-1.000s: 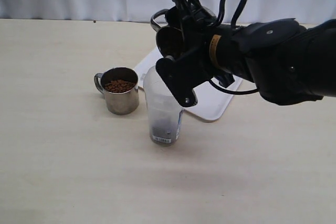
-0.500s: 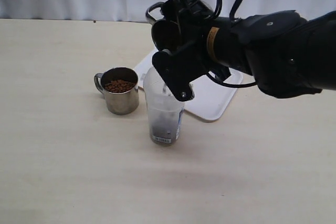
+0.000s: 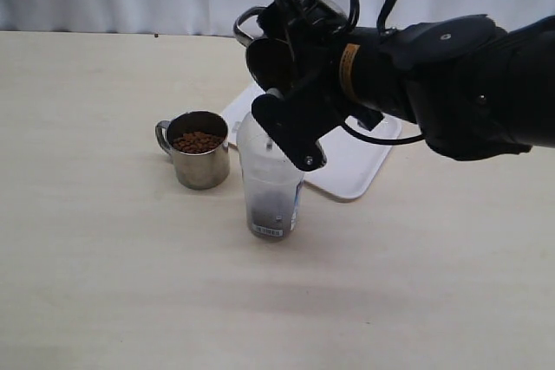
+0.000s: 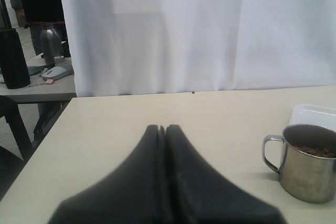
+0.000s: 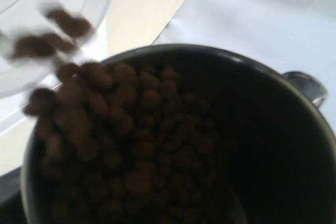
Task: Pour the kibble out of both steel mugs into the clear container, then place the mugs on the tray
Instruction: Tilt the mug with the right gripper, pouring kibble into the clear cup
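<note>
My right gripper (image 3: 279, 54) is shut on one steel mug (image 3: 269, 60), held on its side just above the clear container (image 3: 270, 184). The right wrist view looks into that mug (image 5: 294, 85): kibble (image 5: 131, 129) slides to its lip and a few pellets (image 5: 63, 22) fall over the container's rim (image 5: 100, 3). A little kibble (image 3: 270, 212) lies at the container's bottom. The second steel mug (image 3: 199, 160) stands upright left of the container, holding kibble (image 3: 198, 141). My left gripper (image 4: 166, 128) is shut and empty, short of that mug (image 4: 307, 163); the exterior view does not show it.
The white tray (image 3: 355, 166) lies behind and right of the container, partly under my right arm; its corner (image 4: 315, 114) shows in the left wrist view. A white curtain closes the table's far edge.
My right gripper has carried the mug left and a little up, bringing its mouth over the container's rim. Nothing else has moved.
</note>
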`<state>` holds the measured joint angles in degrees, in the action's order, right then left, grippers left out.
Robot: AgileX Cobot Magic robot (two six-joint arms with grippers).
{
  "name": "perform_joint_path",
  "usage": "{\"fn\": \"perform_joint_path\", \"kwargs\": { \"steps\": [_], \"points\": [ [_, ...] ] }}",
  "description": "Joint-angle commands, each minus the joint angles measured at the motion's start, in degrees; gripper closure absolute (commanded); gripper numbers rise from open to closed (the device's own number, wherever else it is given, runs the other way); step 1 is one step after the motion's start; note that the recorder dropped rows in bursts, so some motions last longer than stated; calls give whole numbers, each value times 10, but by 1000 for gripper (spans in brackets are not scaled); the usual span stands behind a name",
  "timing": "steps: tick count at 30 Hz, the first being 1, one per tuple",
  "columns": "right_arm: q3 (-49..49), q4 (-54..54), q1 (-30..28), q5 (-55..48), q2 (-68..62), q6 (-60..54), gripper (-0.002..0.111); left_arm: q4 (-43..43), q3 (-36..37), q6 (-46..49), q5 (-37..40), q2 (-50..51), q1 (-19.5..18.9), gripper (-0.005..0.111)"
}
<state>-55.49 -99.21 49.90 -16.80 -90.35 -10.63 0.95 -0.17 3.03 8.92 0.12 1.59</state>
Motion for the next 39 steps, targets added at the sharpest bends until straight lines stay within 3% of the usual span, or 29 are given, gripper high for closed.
{"fn": "perform_joint_path", "kwargs": {
  "steps": [1,24,30,39],
  "points": [
    [-4,-7,2,-2,5,-27,103,-1,2,-1,-8,-1,5,107],
    [-4,-7,2,-5,5,-67,103,-1,2,-1,-8,-1,5,107],
    [-4,-7,40,-69,5,-67,103,-1,2,-1,-8,-1,5,107],
    [-4,-7,42,-84,5,-67,103,-1,2,-1,-8,-1,5,107]
  ]
}}
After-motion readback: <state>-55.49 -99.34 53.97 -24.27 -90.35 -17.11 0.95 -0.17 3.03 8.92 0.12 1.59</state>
